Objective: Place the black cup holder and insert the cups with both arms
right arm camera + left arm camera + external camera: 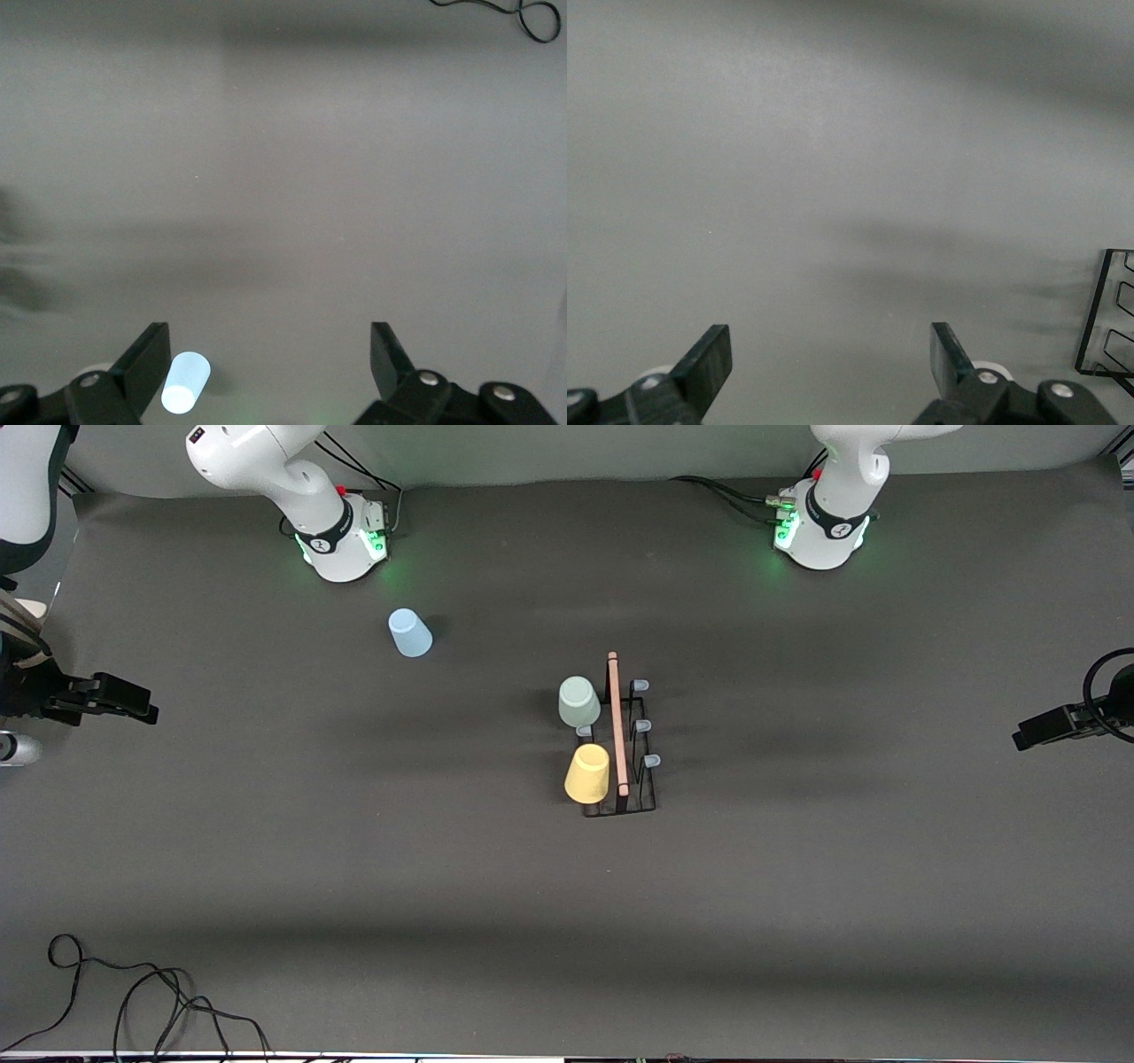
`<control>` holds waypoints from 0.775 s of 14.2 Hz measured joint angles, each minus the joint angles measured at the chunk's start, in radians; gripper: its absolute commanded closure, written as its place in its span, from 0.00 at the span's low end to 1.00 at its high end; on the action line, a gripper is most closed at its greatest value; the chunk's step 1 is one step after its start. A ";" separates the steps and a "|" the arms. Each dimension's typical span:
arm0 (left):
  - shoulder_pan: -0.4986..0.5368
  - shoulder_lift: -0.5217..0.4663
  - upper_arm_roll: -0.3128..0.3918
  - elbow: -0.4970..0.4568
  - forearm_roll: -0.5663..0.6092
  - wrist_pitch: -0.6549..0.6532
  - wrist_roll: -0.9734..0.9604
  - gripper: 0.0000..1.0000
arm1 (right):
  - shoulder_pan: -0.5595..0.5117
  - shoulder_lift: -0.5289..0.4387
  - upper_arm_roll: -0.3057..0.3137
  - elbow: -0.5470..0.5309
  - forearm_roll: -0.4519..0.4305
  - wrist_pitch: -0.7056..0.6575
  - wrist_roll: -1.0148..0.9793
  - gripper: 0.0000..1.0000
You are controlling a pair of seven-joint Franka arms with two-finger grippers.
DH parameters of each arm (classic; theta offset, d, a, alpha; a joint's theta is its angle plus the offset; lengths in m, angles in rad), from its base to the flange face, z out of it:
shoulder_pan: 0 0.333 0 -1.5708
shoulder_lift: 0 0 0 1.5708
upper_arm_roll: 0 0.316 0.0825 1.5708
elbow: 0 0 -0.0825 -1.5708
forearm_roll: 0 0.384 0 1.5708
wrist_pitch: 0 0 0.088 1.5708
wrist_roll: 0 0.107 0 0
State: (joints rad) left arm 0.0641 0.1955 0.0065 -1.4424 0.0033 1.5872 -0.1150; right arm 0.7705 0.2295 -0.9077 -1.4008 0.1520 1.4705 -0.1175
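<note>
The black cup holder [640, 795] with its wooden rod handle [617, 722] stands mid-table. A pale grey-green cup [579, 701] and a yellow cup [588, 773] sit upside down on its pegs, on the side toward the right arm's end. A light blue cup [410, 632] [186, 382] stands mouth down on the table near the right arm's base, farther from the front camera than the holder. My right gripper [146, 708] [266, 354] hangs open and empty over the right arm's end of the table. My left gripper [1023, 737] [830, 354] hangs open and empty over the left arm's end. One corner of the holder [1103, 310] shows in the left wrist view.
Three bare pegs with pale tips [644, 726] line the holder's side toward the left arm's end. Loose black cables [133, 992] [523, 18] lie near the table's front edge at the right arm's end. The two green-lit bases [345, 545] [819, 536] stand along the back.
</note>
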 measured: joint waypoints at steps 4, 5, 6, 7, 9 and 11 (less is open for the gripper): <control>-0.001 0.001 -0.003 0.000 -0.005 0.002 0.000 0.00 | -0.017 -0.011 0.022 -0.013 -0.002 0.006 0.000 0.00; -0.003 0.001 -0.007 0.001 -0.005 0.002 0.000 0.00 | -0.057 -0.018 0.063 -0.014 -0.004 0.006 0.000 0.00; -0.007 0.001 -0.011 0.001 -0.005 0.002 0.000 0.00 | -0.115 -0.026 0.123 -0.014 -0.008 0.006 0.000 0.00; -0.014 0.001 -0.014 0.003 -0.006 0.002 -0.001 0.00 | -0.182 -0.036 0.195 -0.014 -0.024 0.006 0.000 0.00; -0.024 0.001 -0.017 0.008 -0.006 0.000 -0.002 0.00 | -0.331 -0.061 0.360 -0.019 -0.069 0.006 0.000 0.00; -0.026 -0.001 -0.018 0.015 -0.006 -0.005 -0.002 0.00 | -0.469 -0.093 0.511 -0.036 -0.085 0.006 0.000 0.00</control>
State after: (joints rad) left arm 0.0382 0.1947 -0.0115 -1.4273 -0.0023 1.5824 -0.1171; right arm 0.3014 0.1368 -0.3970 -1.4371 0.0671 1.4763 -0.1174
